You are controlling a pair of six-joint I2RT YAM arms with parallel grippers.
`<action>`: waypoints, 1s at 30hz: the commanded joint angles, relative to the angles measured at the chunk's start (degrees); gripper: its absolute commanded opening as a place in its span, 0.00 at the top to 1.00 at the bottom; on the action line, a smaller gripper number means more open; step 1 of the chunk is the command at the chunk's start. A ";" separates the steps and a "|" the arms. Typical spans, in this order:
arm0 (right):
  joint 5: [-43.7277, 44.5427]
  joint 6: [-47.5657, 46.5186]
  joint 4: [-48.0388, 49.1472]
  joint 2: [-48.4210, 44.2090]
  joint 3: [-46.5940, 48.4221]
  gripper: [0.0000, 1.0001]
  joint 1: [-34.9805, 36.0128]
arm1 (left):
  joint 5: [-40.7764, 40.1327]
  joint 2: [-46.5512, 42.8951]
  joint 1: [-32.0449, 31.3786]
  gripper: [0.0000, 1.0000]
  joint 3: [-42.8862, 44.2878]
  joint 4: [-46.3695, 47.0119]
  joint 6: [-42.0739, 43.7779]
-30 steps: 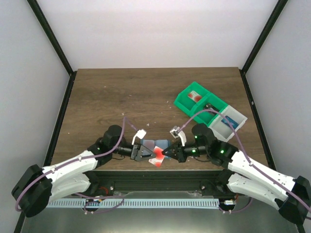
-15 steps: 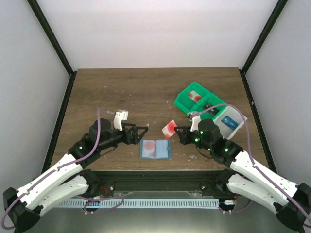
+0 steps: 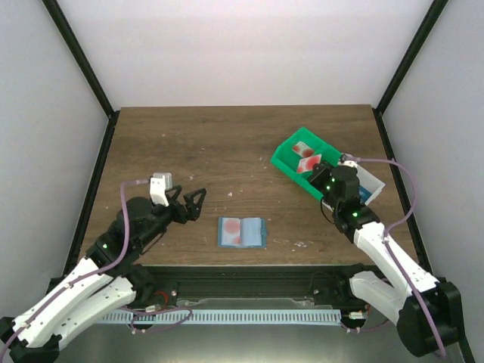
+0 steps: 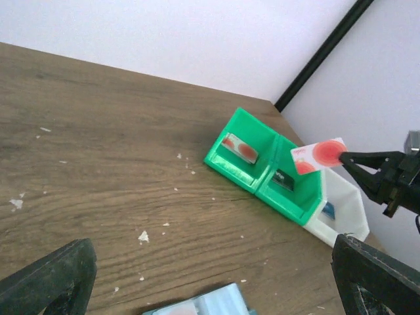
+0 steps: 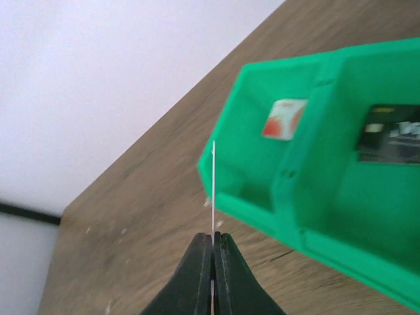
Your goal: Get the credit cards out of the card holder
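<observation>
Two robot arms reach over a brown wooden table [image 3: 227, 144] in the view from above. The left gripper [image 3: 195, 203] hangs over the table with its jaws wide apart and nothing between them. The light-blue card holder [image 3: 241, 231] lies open and flat near the front edge of the table, between the two arms, and nothing touches it. A reddish patch shows on its left half. The right gripper [image 3: 316, 168] is up over the green bin [image 3: 283, 160], and its jaws are pinched on a red-and-white credit card [image 3: 311, 162]. A reddish card [image 3: 301, 150] lies in the farthest green box, and a white bin [image 3: 372, 181] sits right next to the green one. In the left wrist view, the two black fingers [image 4: 49, 275] stand far apart at the bottom corners, and a bit of the blue holder peeks up at the bottom edge between them. Far off, the held card sits in the air above the green boxes. In the right wrist view, the black fingers [image 5: 197, 275] are shut tight on the card, which looks like a thin white line from its edge. It stands up just by the near corner of the green bin. Inside, the reddish card lies in one box and a dark card [image 5: 390, 134] lies in the next.
</observation>
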 commanded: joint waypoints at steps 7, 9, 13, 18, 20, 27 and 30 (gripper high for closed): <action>19.20 15.46 1.34 2.45 -1.88 0.99 -4.07 | 0.16 -0.23 -0.08 0.00 -1.58 -2.01 0.40; 20.03 16.78 2.06 3.90 -1.88 0.99 -4.37 | 0.25 -0.18 -0.11 0.00 -1.18 -2.42 0.51; 15.98 14.99 5.39 7.57 -0.08 0.99 -5.20 | 0.86 -1.13 -0.08 0.00 -1.18 -2.51 0.69; 11.49 16.85 15.06 11.22 -0.77 0.99 -5.21 | 1.49 -2.45 -0.03 0.00 -1.74 -1.74 0.67; 10.32 18.04 17.84 14.40 0.34 0.99 -5.21 | 1.65 -2.61 -0.07 0.00 -1.68 -1.91 0.77; 10.34 23.53 21.85 24.59 4.85 0.99 -5.21 | 1.71 -3.44 -0.04 0.00 -1.67 -1.93 0.78; 11.25 23.74 23.50 29.16 7.52 1.00 -5.17 | 1.83 -3.81 -0.06 0.00 -1.76 -1.81 0.77</action>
